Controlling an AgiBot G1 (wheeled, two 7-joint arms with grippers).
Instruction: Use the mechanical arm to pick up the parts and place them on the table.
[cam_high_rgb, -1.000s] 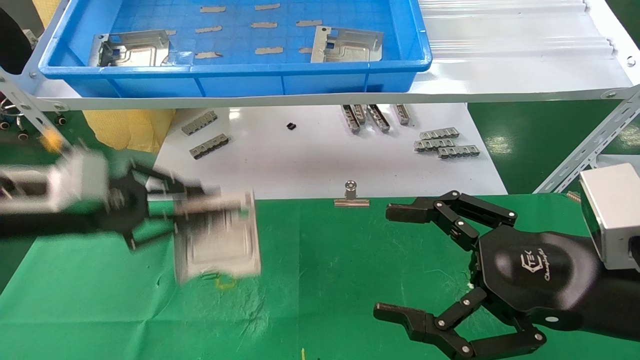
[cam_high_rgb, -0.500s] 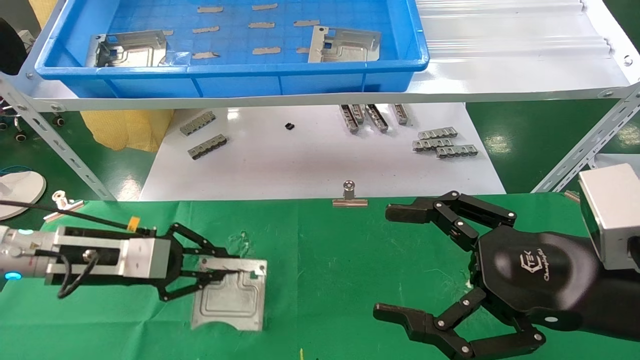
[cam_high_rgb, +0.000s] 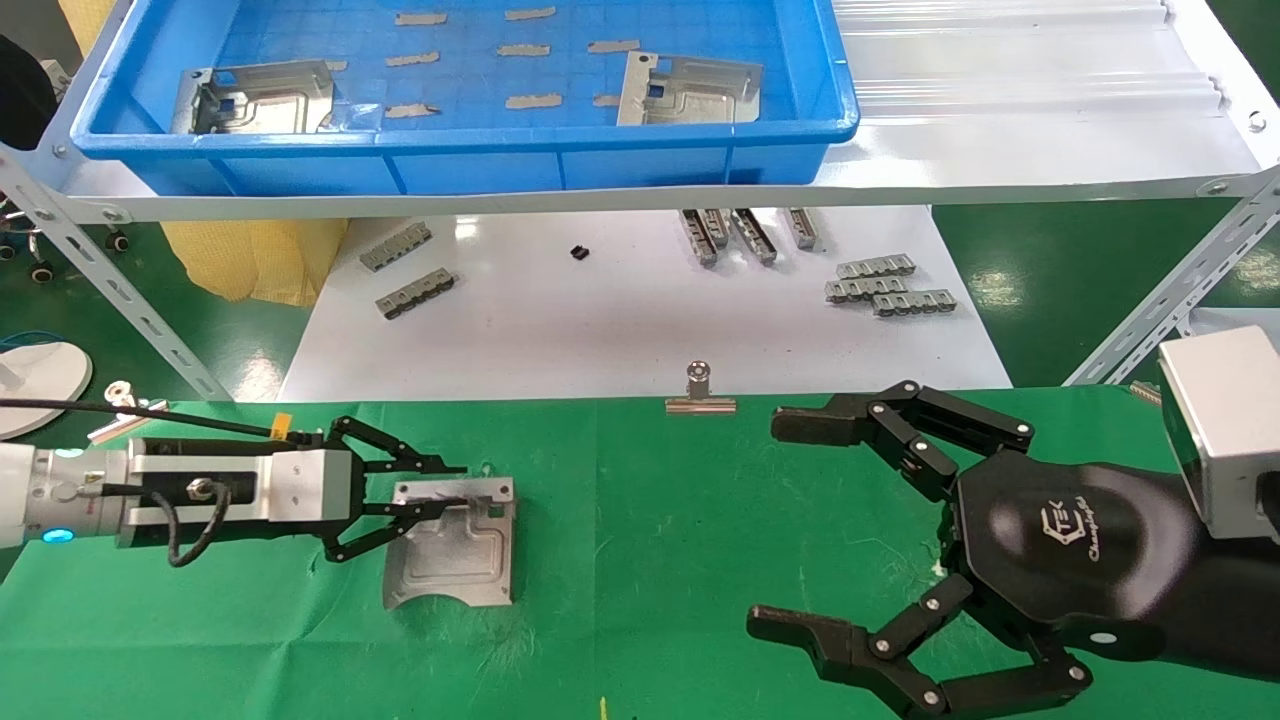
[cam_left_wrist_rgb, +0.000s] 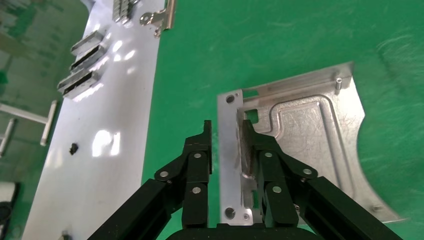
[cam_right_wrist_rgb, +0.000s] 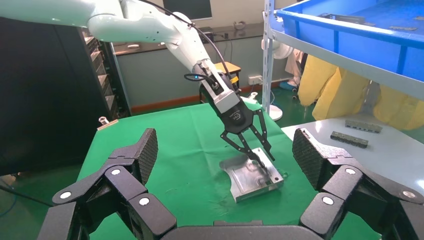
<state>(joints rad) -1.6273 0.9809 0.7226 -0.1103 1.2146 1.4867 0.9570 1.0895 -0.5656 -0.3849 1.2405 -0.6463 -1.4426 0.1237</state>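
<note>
One of the parts (cam_high_rgb: 455, 545), a flat silver stamped plate, lies on the table's green cloth (cam_high_rgb: 650, 520) at the left. My left gripper (cam_high_rgb: 450, 487) straddles its bent tabbed edge. In the left wrist view the plate (cam_left_wrist_rgb: 310, 130) shows one finger (cam_left_wrist_rgb: 250, 145) against the tab and a thin gap beside the other, so the left gripper (cam_left_wrist_rgb: 226, 132) is open. Two more parts (cam_high_rgb: 260, 98) (cam_high_rgb: 690, 90) lie in the blue tray (cam_high_rgb: 460, 135). My right gripper (cam_high_rgb: 775, 525) hovers wide open and empty over the cloth's right side; its wrist view shows the plate (cam_right_wrist_rgb: 252, 175) ahead.
The blue tray sits on a raised shelf whose slanted metal struts (cam_high_rgb: 1170, 300) come down at both sides. Behind the cloth is a white board (cam_high_rgb: 620, 330) with grey ribbed bars (cam_high_rgb: 890, 285). A silver binder clip (cam_high_rgb: 702, 392) clamps the cloth's far edge.
The left arm swung the plate down onto the cloth, then pulled slightly back toward the far edge. Its fingers have parted off the tab. The right arm has not moved.
</note>
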